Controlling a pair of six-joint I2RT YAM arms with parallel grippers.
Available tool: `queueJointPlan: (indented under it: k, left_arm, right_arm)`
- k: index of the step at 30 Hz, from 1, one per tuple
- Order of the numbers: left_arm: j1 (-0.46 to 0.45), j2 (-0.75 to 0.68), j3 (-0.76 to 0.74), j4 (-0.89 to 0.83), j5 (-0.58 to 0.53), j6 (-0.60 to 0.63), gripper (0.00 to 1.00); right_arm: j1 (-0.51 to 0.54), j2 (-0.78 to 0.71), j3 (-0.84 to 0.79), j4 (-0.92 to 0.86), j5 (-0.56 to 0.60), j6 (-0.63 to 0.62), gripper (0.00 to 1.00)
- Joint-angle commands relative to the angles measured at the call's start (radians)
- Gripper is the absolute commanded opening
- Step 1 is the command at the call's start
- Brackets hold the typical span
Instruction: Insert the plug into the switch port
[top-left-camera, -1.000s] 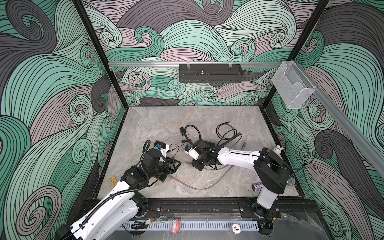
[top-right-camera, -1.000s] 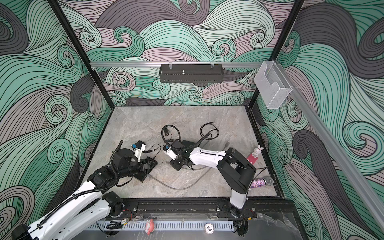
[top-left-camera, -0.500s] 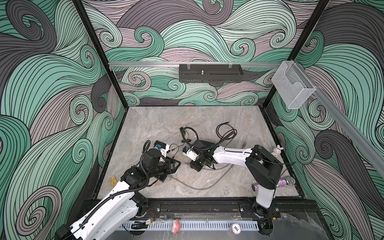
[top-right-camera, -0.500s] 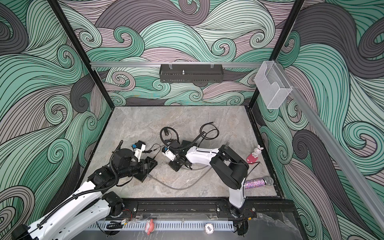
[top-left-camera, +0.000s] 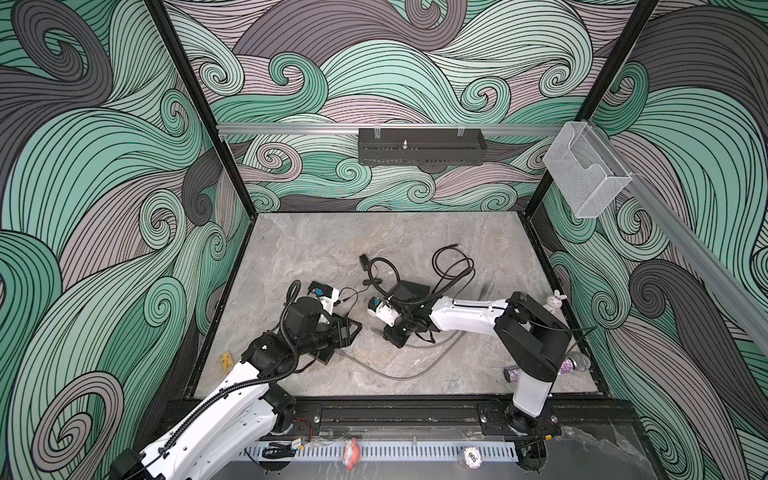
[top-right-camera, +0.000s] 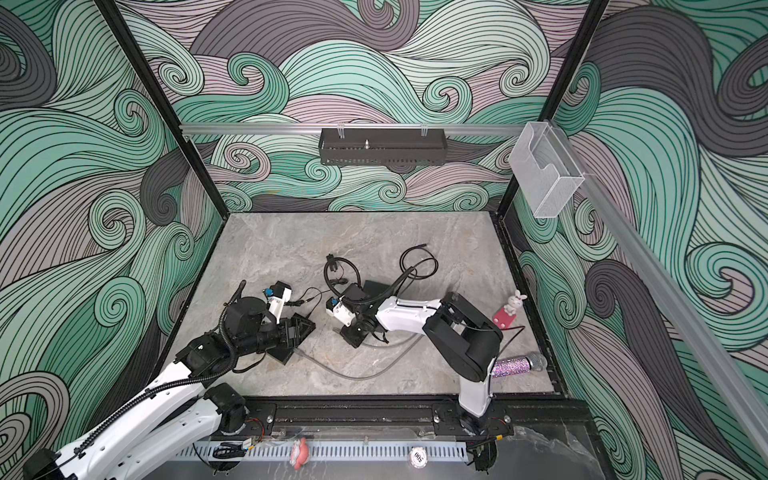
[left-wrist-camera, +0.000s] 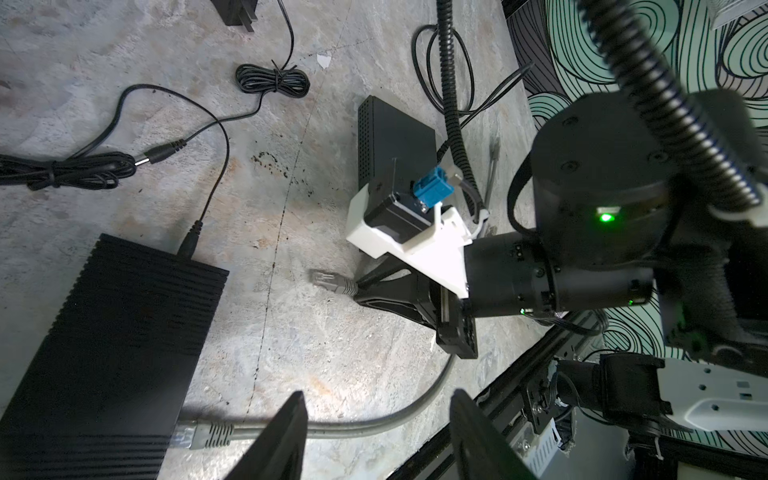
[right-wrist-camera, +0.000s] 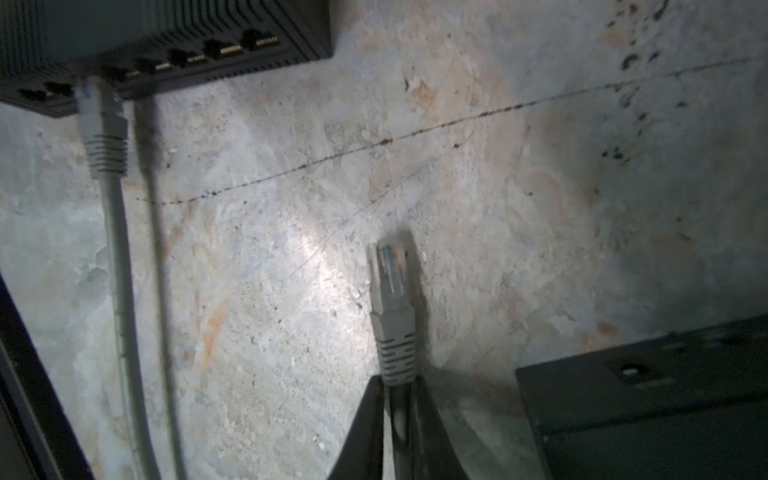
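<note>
Left arm (top-left-camera: 232, 399) and right arm (top-left-camera: 465, 318): white shells, black joint housings, ribbed black conduit (top-left-camera: 284, 320) along each. The left tool (left-wrist-camera: 378, 399) has black wedge fingers (left-wrist-camera: 282, 440). A green light (left-wrist-camera: 605, 217) glows on a right-arm joint.

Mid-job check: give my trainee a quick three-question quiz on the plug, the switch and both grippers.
1. True or false: the right gripper is shut on the grey Ethernet cable just behind its plug.
2. Fill in: the left gripper has its jaws ____.
3. The cable's other end is: A) loose on the table, B) plugged into the switch, C) held by the left gripper.
Key: 1 true; 2 open; 3 B.
</note>
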Motion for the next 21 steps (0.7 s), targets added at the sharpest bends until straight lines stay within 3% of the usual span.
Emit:
queueJointPlan:
  k: [1, 7, 13, 17, 21]
  left_arm:
    - [0.005, -0.004, 0.001, 0.018, 0.018, -0.004, 0.57]
    - [0.005, -0.011, 0.064, -0.030, 0.023, 0.037, 0.57]
    - [0.006, 0.021, 0.201, -0.126, 0.061, 0.164, 0.57]
    - [0.005, 0.053, 0.313, -0.212, 0.168, 0.310, 0.57]
    - [0.005, 0.046, 0.353, -0.251, 0.308, 0.451, 0.56]
  right_arm:
    - [-0.005, -0.032, -0.017, 0.002, -0.030, -0.014, 0.01]
    - [-0.001, -0.133, -0.040, -0.009, 0.041, -0.071, 0.00]
    - [0.041, -0.328, -0.096, -0.002, 0.180, -0.173, 0.00]
    - [0.115, -0.470, -0.144, 0.013, 0.298, -0.257, 0.00]
    - [0.183, -0.618, -0.216, 0.062, 0.295, -0.292, 0.00]
